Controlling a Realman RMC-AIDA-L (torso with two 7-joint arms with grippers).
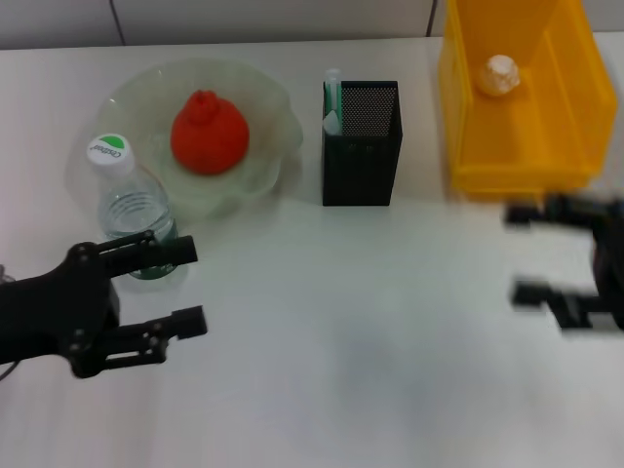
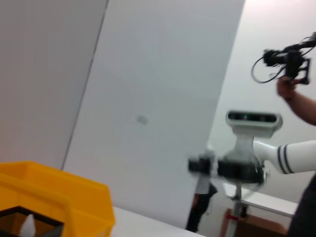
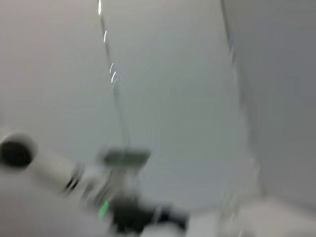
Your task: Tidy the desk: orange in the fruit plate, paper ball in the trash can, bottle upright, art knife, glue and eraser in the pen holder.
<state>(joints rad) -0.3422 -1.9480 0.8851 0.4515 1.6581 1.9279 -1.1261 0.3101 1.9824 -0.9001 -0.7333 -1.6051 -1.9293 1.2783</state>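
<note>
Head view: left tool and right tool gape empty over bare table.

- The left gripper is low on the left side, its two fingers spread apart and pointing right, holding nothing.
- The right gripper is at the right edge, fingers apart, pointing left.

The orange had a matt, dimpled skin. The fruit plate was translucent pale green, glossy at its wavy rim. The bottle was clear plastic under a smooth white cap. The pen holder was black metal mesh. The trash can was smooth yellow plastic. The paper ball looked crumpled and matt. The table was smooth, matt white.
</note>
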